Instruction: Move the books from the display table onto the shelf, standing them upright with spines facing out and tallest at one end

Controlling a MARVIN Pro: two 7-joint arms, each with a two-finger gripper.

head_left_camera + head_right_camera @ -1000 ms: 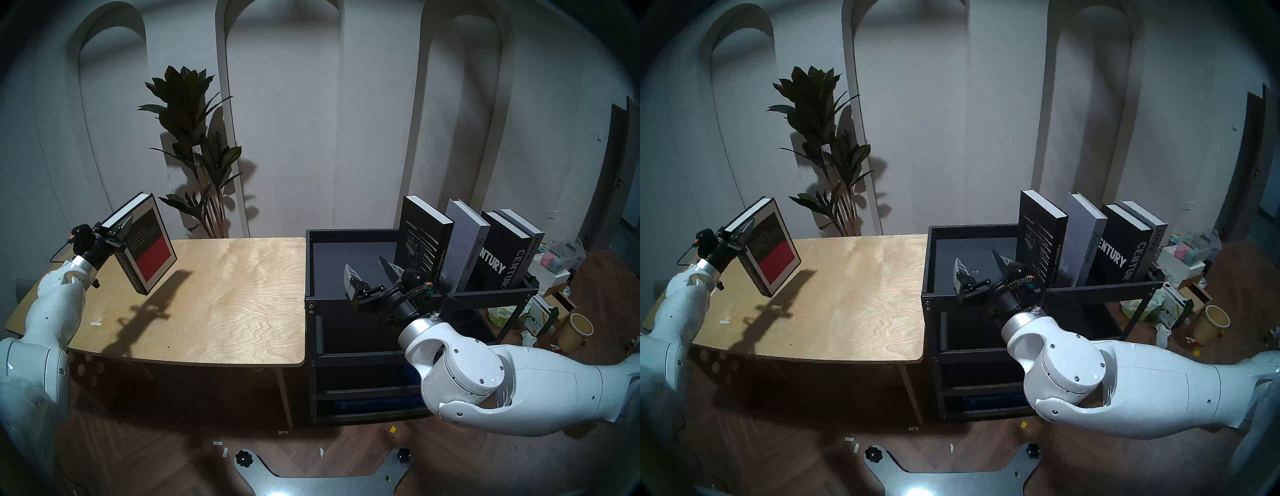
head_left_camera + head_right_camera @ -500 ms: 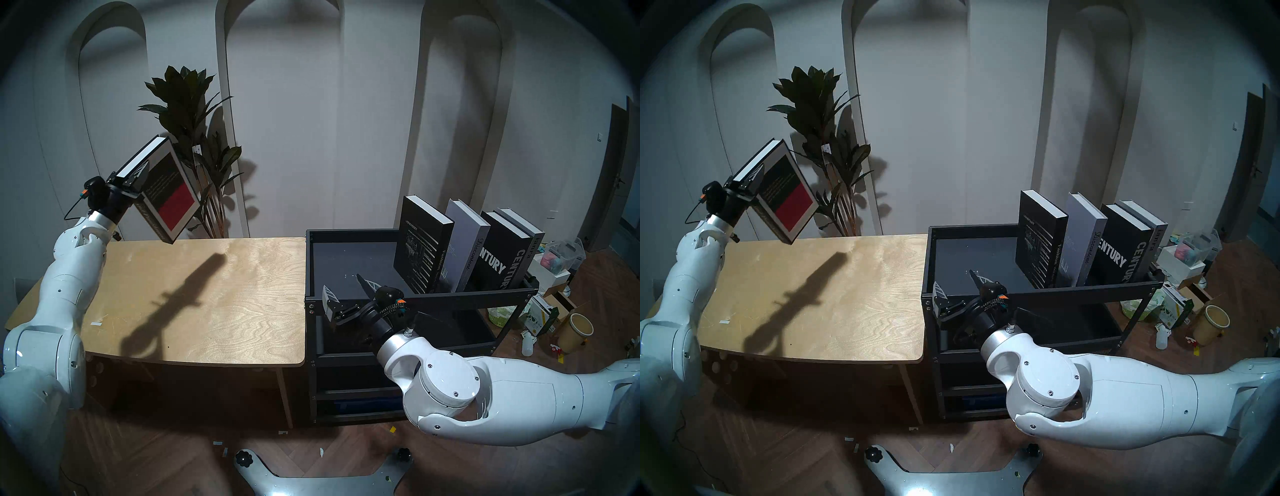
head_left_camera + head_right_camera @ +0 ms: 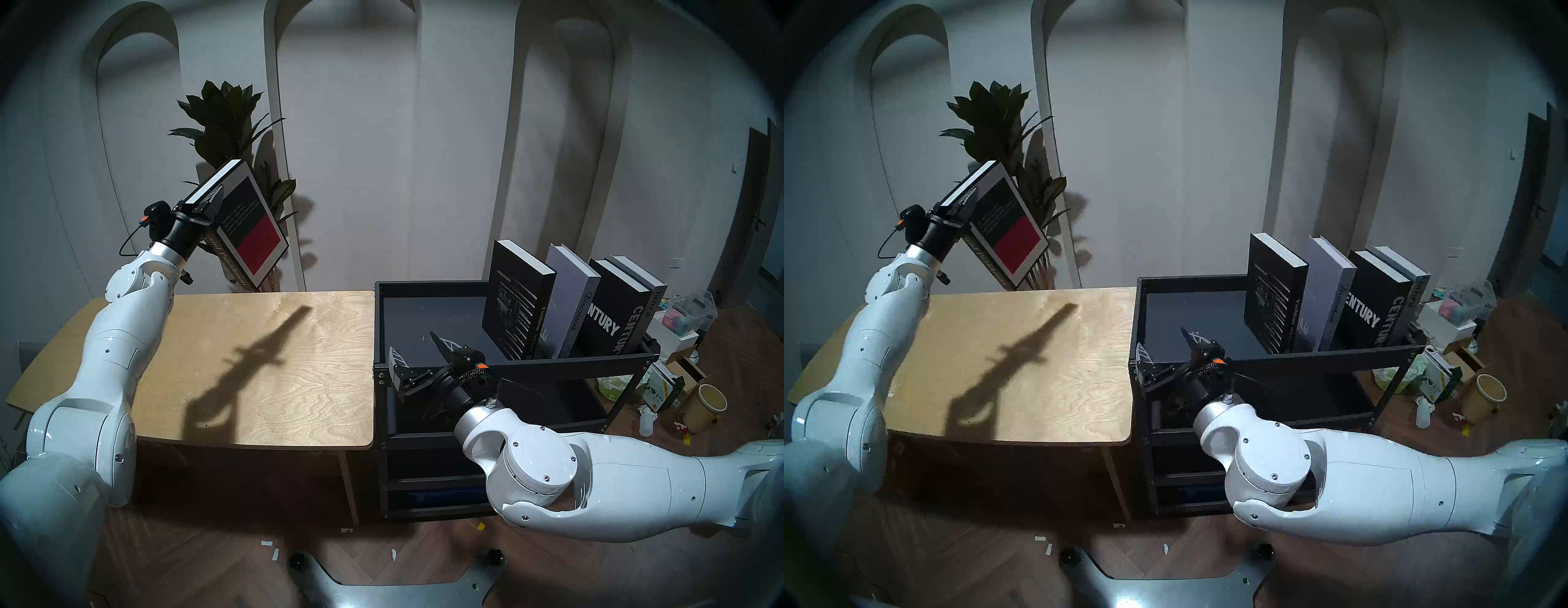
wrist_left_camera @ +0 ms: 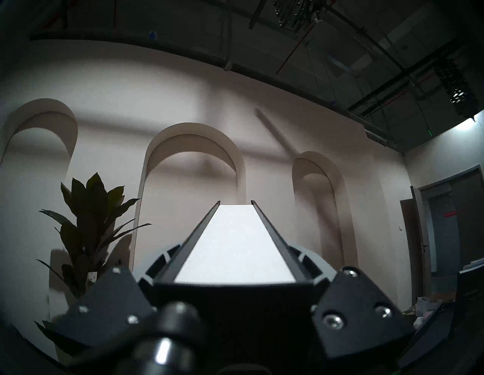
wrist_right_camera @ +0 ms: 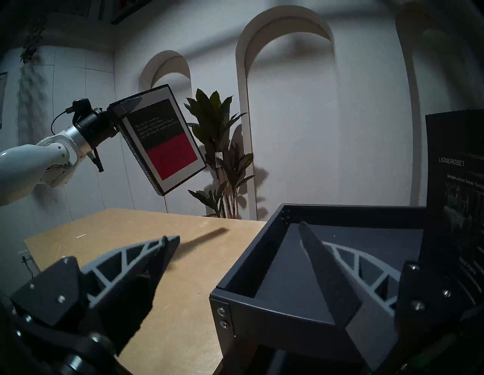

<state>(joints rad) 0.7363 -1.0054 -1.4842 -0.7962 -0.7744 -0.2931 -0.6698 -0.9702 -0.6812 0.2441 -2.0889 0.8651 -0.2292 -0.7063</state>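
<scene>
The left gripper (image 3: 211, 199) has its jaws clamped on the top edge of a book (image 3: 250, 229) with a black-and-red cover and holds it in the air above the far left part of the table (image 3: 297, 382), tilted, with its lower corner hanging over the table's back edge in front of the potted plant (image 3: 229, 123). In the left wrist view the white page edges of this book (image 4: 235, 248) run straight away from the camera between the two dark covers, with a finger (image 4: 167, 258) pressed against each side. The tabletop carries only the shadow of the arm and book. To the right, touching the table's end, stands the black metal shelf (image 3: 424, 288), and on the right half of its top tray four books stand upright in a row, each leaning a little: a black one with white lettering (image 3: 515, 297) at the left end, then a grey one (image 3: 570, 297), then the black book marked CENTURY (image 3: 611, 314), then a grey one (image 3: 645, 288) at the far right. Their spines face the robot. The right gripper (image 3: 418, 350) hovers over the near left corner of the shelf's tray with its jaws wide apart and nothing between them; in the right wrist view one finger (image 5: 136, 259) lies over the table's edge and the other (image 5: 327, 277) over the tray.
</scene>
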